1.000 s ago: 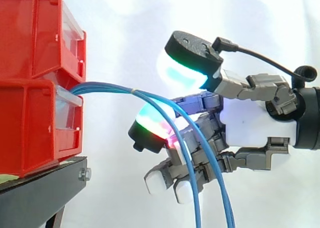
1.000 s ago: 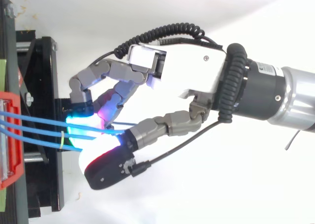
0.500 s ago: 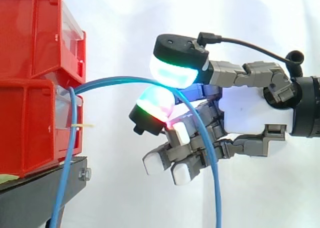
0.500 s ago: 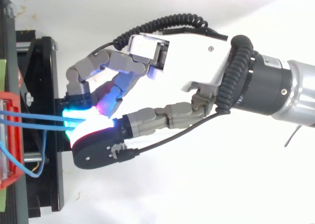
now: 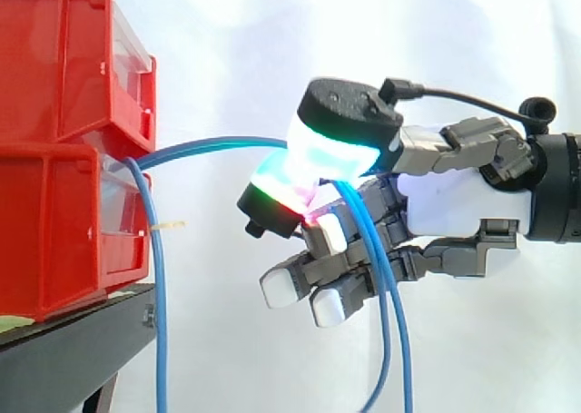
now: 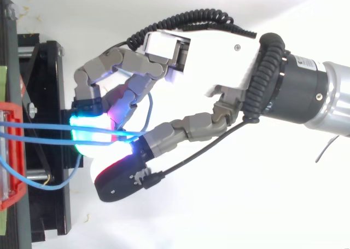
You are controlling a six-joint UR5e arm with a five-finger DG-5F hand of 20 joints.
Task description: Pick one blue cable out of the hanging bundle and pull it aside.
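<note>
A blue cable (image 5: 213,145) arcs from the lower red bin (image 5: 64,222) over to my hand (image 5: 454,204). The hand is shut on it, with the cable pinched between two glowing pads. Past the pinch, blue strands (image 5: 402,340) drop downwards in front of the curled fingers. From above, two blue lines (image 6: 44,127) run from the bin's edge (image 6: 13,156) into the pads of the hand (image 6: 219,57). Another blue cable (image 5: 160,322) hangs straight down beside the bins, apart from the hand, and forms a loose loop (image 6: 33,182) in the top view.
Two red bins are stacked on a black stand (image 5: 73,349) at the left, the upper bin (image 5: 54,59) above the lower. A pale cable tie (image 5: 168,224) sticks out near the hanging cable. White curtain lies behind and below the hand.
The bundle draped over the fingers has split: one cable dropped back beside the bins. The pads closed on the remaining cable, and the hand shifted slightly away from the bins.
</note>
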